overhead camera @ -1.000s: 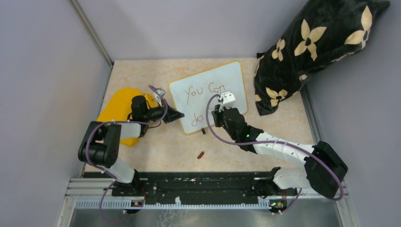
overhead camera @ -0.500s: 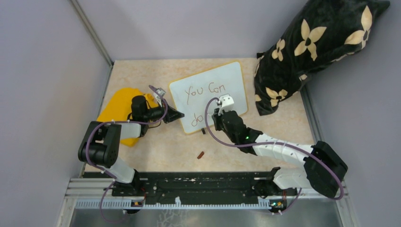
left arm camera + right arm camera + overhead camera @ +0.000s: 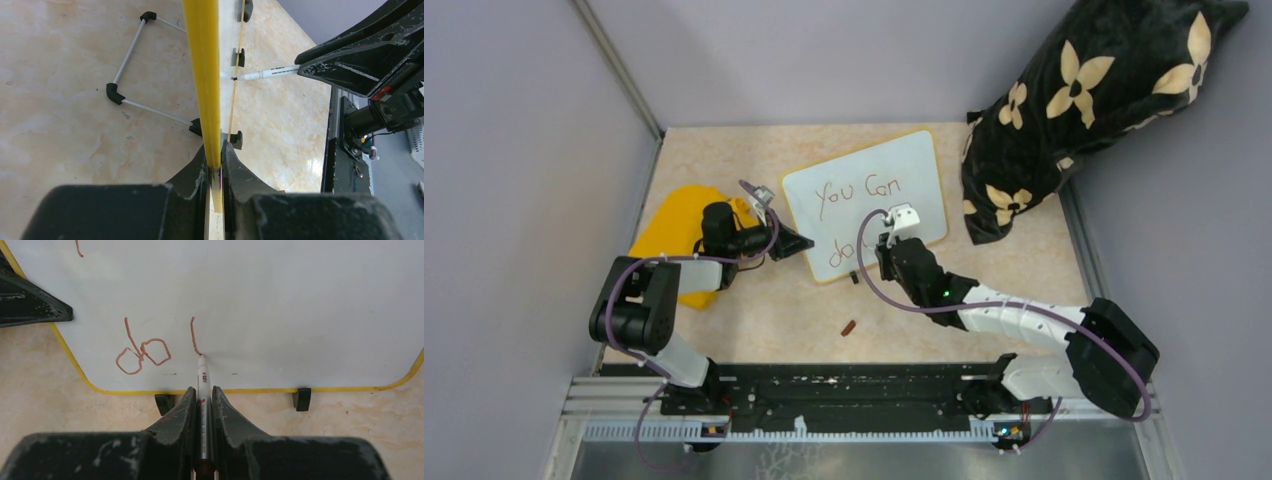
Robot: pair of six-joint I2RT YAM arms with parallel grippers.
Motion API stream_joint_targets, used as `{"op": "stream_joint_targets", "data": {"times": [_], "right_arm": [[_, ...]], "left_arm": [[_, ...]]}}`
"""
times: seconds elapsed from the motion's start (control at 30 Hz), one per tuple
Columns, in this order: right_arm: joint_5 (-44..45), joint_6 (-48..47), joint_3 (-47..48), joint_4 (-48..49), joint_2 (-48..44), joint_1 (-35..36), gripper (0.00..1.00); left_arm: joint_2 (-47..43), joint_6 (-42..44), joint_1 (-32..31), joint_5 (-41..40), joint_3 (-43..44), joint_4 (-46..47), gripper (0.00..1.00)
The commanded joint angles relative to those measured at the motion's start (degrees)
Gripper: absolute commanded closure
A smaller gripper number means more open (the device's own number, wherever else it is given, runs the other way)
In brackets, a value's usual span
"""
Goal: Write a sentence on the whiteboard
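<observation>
The marker (image 3: 201, 371) is pinched lengthwise in the right pincer (image 3: 202, 392), its tip set on the propped whiteboard (image 3: 280, 305) just right of "do" in the sentence (image 3: 142, 352), bare board lying rightward, while the yellow rim (image 3: 202, 60) is clamped in the left pincer (image 3: 215, 150).

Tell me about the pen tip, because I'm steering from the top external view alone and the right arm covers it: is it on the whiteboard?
Observer: Yes. The right wrist view shows the marker, gripped between the right fingers, with its tip on the whiteboard.
Operator: What is on that lower line?
Observer: "do", then one downstroke to its right that ends at the tip.
Operator: Is the left arm really gripping the board?
Observer: The left wrist view shows the left fingers closed on its yellow rim.
</observation>
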Motion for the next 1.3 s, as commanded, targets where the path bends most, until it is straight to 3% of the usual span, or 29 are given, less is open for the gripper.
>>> {"op": "stream_joint_targets", "data": {"times": [0.0,0.5,0.8,1.27], "right_arm": [[3.9,0.8,-0.2,-0.2,-1.1,0.3,1.00],[0.6,-0.6,-1.0,3.3,-6.3,0.6,1.00],[-2.7,-0.1,0.6,5.8,-4.0,0.7,1.00],[0.0,1.3,1.8,6.3,-0.3,0.7,1.00]], "left_arm": [[1.2,5.0,-1.3,-3.3,-0.3,-4.6,1.00],[1.1,5.2,-1.4,-3.3,-0.2,-4.8,1.00],[1.2,5.5,-1.6,-3.5,-0.1,-5.2,1.00],[1.2,5.9,-1.8,-3.6,0.0,-5.8,1.00]]}}
